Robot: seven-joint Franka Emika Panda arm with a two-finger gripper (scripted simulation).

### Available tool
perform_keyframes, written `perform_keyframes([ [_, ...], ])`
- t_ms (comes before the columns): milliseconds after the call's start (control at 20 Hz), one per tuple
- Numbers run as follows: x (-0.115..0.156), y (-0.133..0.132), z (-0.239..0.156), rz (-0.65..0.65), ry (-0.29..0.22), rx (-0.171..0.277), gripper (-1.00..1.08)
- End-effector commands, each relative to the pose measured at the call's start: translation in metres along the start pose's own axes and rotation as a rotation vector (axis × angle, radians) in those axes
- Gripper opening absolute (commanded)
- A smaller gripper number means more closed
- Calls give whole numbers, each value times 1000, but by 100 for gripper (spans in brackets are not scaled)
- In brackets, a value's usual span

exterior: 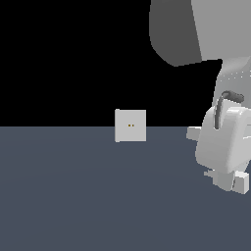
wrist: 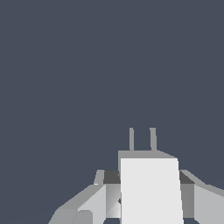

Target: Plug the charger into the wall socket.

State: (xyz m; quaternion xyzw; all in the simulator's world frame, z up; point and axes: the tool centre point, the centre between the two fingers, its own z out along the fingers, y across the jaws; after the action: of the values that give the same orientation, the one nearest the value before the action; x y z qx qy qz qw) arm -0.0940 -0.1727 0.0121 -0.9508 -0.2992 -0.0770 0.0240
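At the exterior view's right edge, the gripper (exterior: 230,182) is holding the charger (wrist: 151,190) clamped between its fingers, well apart from the wall socket (exterior: 130,125). The carry is calling for level, square alignment with the two dots. The charger's prongs (wrist: 142,139) are pointing away from the wrist, along its long axis.

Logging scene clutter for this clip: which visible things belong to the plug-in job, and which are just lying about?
Job:
- charger, between the fingers of the gripper
- wall socket, upright, apart from the arm

Lying about:
- nothing else visible
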Motion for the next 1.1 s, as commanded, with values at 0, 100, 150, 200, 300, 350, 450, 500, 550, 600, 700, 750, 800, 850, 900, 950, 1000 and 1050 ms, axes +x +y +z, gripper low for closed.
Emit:
perform_keyframes([
  [0, 0, 0, 0, 0, 0, 0, -100],
  [100, 1, 0, 0, 2, 0, 0, -100],
  [150, 2, -1, 0, 3, 0, 0, -100],
  [200, 3, -1, -1, 6, 0, -1, -100],
  [300, 6, -3, -2, 13, 0, -2, -100],
  [350, 8, -4, -3, 18, 1, -3, -100],
  [450, 14, -6, -5, 30, 1, -5, -100],
  [500, 17, -8, -6, 37, 1, -6, -100],
  [550, 20, -9, -7, 44, 1, -7, -100],
  [600, 24, -11, -8, 52, 1, -8, -100],
  [700, 32, -15, -11, 71, 2, -11, -100],
  [750, 37, -17, -12, 81, 2, -13, -100],
  [800, 42, -19, -14, 91, 2, -14, -100],
  [850, 48, -20, -16, 103, 2, -16, -100],
  [900, 53, -23, -18, 114, 2, -18, -100],
  [950, 59, -25, -19, 127, 2, -20, -100],
  [1000, 65, -27, -21, 140, 3, -22, -100],
  [1050, 72, -29, -23, 153, 3, -24, -100],
])
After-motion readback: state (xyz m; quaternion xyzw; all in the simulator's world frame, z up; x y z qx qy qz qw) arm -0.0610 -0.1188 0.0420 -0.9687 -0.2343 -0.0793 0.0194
